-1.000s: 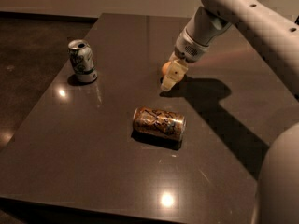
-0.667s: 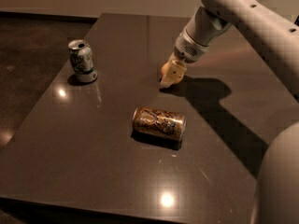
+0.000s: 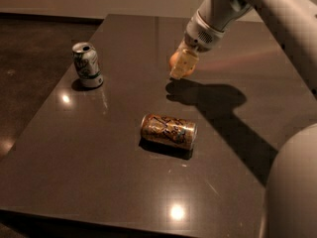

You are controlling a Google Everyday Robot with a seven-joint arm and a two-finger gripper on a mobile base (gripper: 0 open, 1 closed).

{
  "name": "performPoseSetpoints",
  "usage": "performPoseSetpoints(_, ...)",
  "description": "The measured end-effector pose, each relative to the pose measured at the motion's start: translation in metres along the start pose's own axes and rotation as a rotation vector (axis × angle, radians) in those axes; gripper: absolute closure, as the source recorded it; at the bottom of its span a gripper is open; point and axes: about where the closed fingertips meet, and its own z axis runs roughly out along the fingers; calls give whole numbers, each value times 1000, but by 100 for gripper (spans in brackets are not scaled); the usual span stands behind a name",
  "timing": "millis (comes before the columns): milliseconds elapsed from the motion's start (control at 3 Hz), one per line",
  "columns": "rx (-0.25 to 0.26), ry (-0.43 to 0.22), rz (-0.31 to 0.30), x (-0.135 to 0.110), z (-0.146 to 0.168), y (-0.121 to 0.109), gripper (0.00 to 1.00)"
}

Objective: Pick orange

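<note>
The orange is a small round fruit, mostly hidden behind the pale fingers of my gripper; its left edge and a bit at the lower right show. The gripper is shut on the orange and holds it above the dark table, at the back centre. Its shadow lies on the tabletop just below and to the right, apart from it. The arm reaches in from the upper right.
An orange-brown patterned drink can lies on its side at the table's middle. A green-and-white can stands upright at the back left. The robot's own pale body fills the lower right corner. Dark floor lies left of the table.
The gripper has risen off the tabletop with the orange in it; its shadow now lies apart from it. Both cans have stayed put.
</note>
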Motion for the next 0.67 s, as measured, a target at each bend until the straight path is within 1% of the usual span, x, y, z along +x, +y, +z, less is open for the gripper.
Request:
performPoseSetpoints(333, 1, -5, -54, -18, -28, 2, 100)
performPoseSetpoints(667, 27, -21, -95, -34, -55, 0, 100)
